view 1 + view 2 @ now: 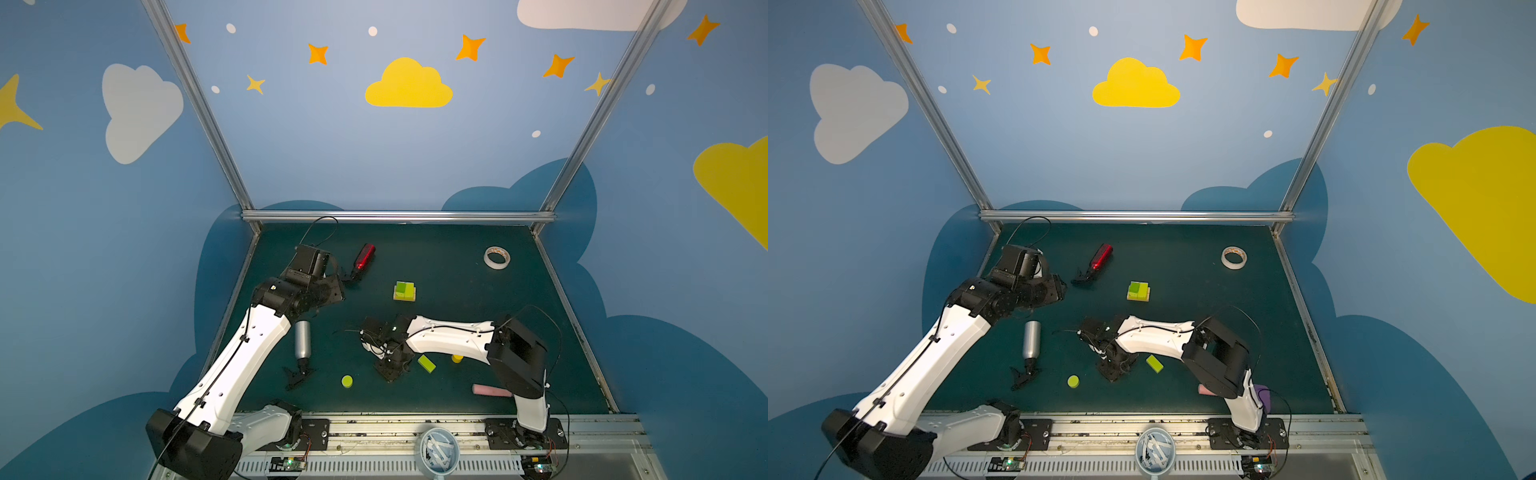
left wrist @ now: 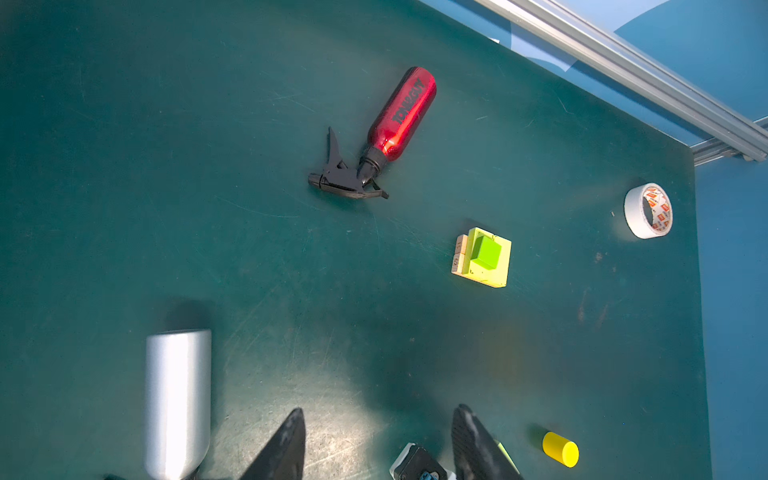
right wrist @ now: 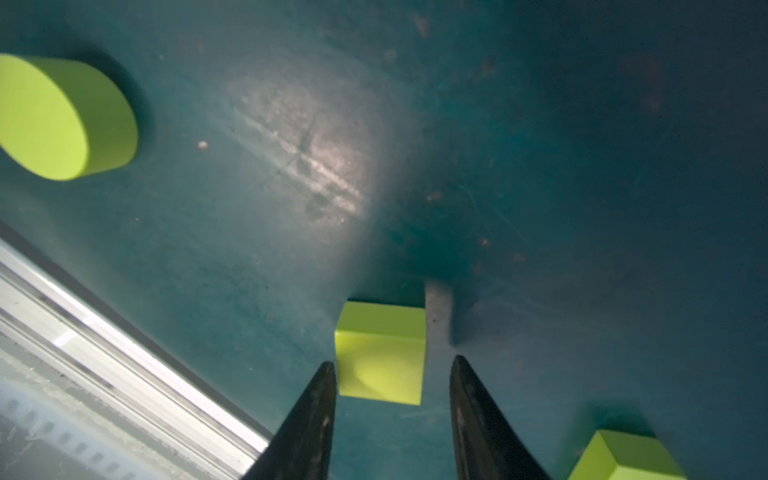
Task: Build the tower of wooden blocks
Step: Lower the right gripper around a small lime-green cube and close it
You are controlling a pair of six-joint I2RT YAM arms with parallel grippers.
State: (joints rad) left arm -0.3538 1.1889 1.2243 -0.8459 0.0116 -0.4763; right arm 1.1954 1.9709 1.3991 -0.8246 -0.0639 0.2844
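Right hand (image 3: 392,363) low over the counter (image 1: 457,299), half open around a green cube (image 3: 380,332), gap on one side. Small tower (image 1: 404,290) at 12 o'clock from it. Left hand (image 2: 380,411) open, empty.

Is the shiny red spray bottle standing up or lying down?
Lying down. The red metal spray bottle rests on its side on the green table, its black trigger head pointing sideways.
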